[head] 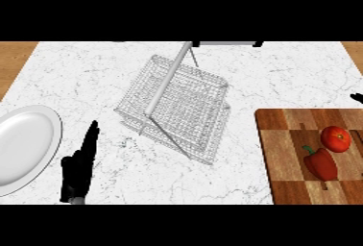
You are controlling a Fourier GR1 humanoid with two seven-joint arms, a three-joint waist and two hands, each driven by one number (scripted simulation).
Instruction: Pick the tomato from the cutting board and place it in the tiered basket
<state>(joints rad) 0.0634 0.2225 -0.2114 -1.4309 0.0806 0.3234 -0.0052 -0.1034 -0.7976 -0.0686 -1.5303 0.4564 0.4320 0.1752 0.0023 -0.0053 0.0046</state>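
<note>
A red tomato [336,139] lies on the wooden cutting board [282,153] at the right of the marble counter. Left of the board, at the counter's middle, stands the white wire tiered basket [177,108] with a long handle across its top. My left hand [78,169] is at the lower left, open with straight fingers pointing up, between the plate and the basket and touching neither. Only a small black tip of my right hand [356,98] shows at the right edge, above the board and apart from the tomato.
A red bell pepper [321,163] lies on the board just below and left of the tomato. A white plate [25,149] sits at the left edge. The wooden floor shows beyond the counter's far corners.
</note>
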